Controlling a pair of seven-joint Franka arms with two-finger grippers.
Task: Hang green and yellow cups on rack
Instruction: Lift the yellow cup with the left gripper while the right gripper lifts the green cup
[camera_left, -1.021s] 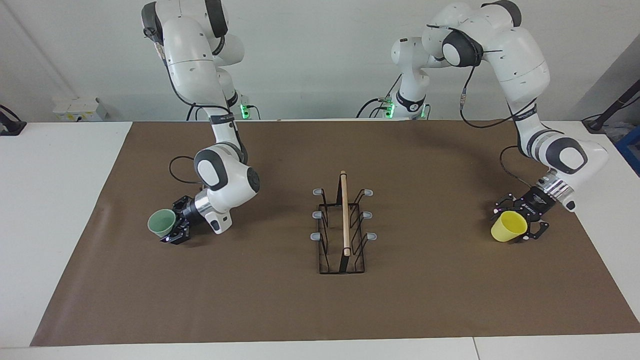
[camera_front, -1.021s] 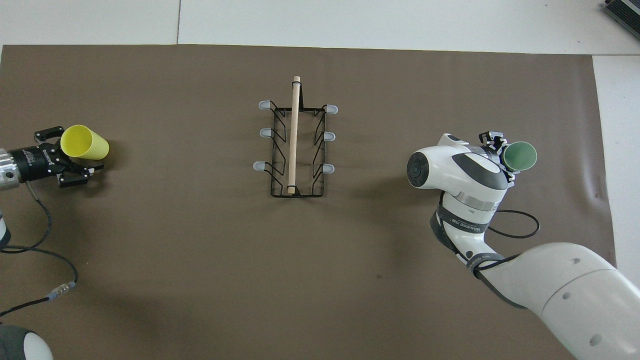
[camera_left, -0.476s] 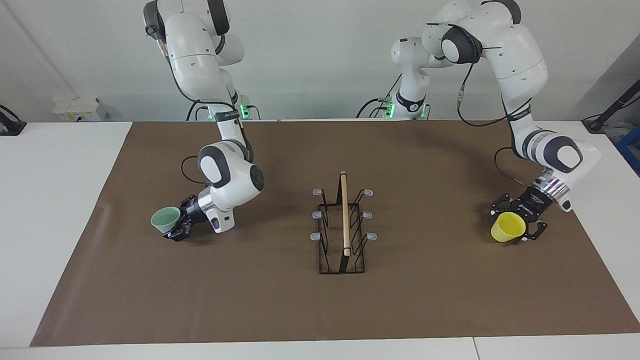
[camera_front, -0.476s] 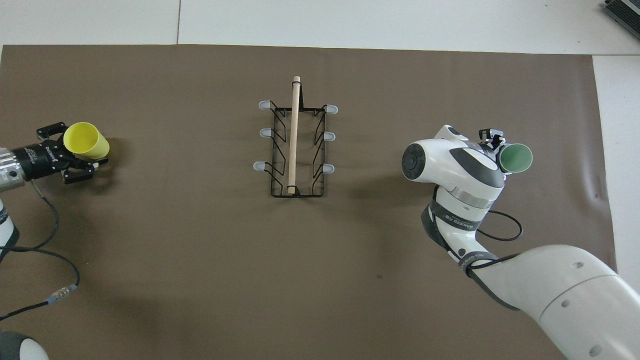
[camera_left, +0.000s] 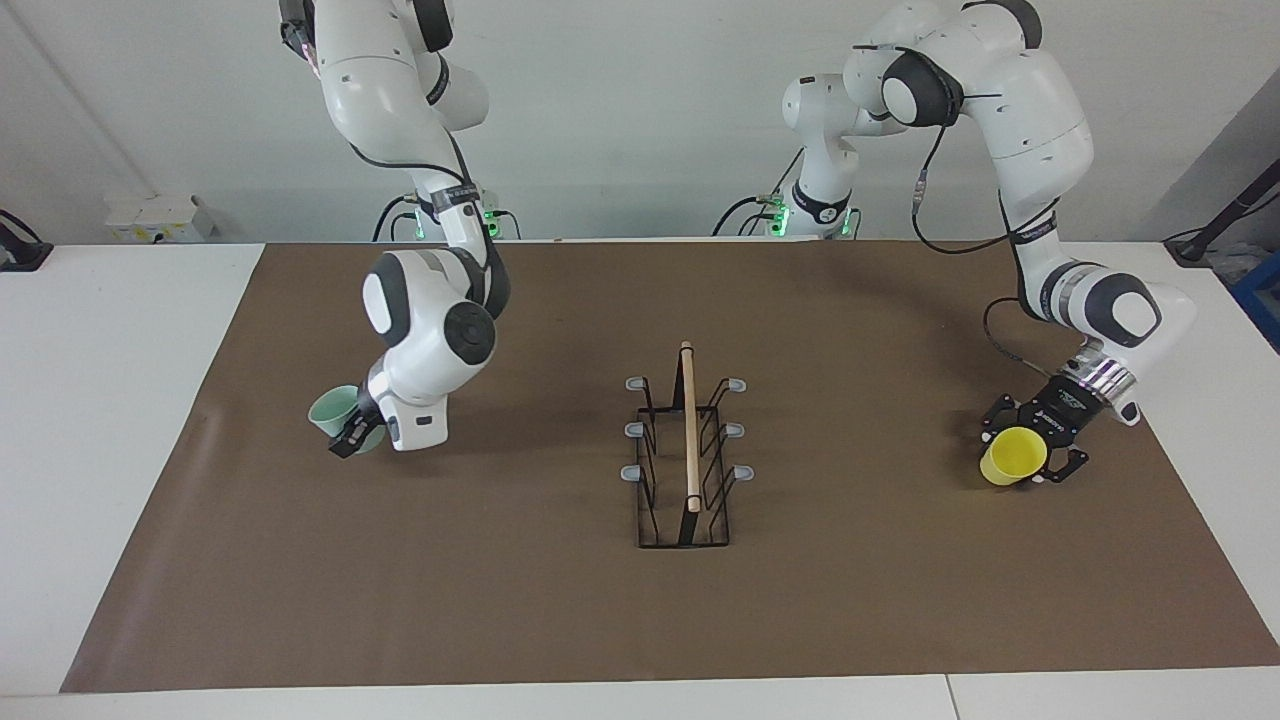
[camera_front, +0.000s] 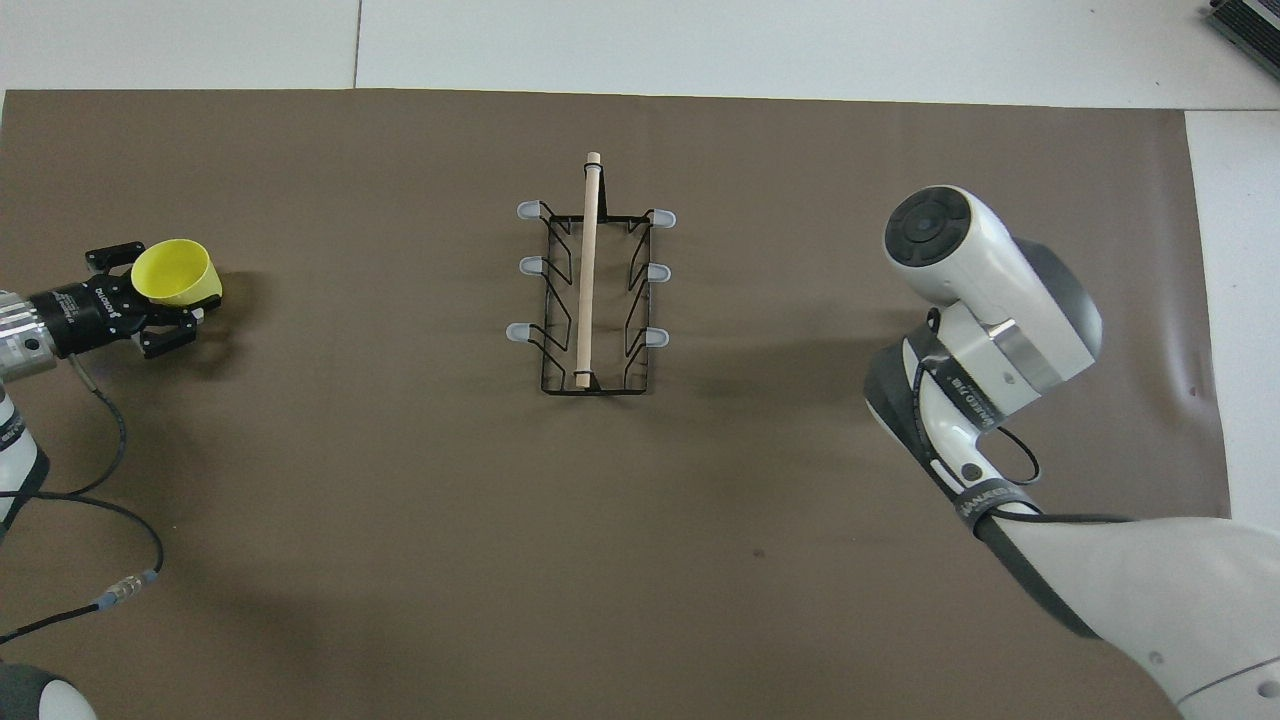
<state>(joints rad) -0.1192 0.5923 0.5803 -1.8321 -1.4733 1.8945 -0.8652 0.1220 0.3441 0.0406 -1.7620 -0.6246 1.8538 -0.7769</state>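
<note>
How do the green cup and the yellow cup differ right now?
The green cup is pale mint; the yellow cup is bright yellow. The green cup is held by the right gripper toward the right arm's end of the table, the yellow cup by the left gripper toward the left arm's end. Both are small, handleless and off the rack.

Rack (camera_left: 686, 452) is standing alone mid-mat, wooden rod (camera_left: 689, 425) running along its top and grey-tipped prongs (camera_left: 742, 473) sticking out to both sides (these are narrowing any close pass). Brown mat (camera_left: 560, 600) is lying bare all round it, leaving wide lanes toward each arm's end of the table.
</note>
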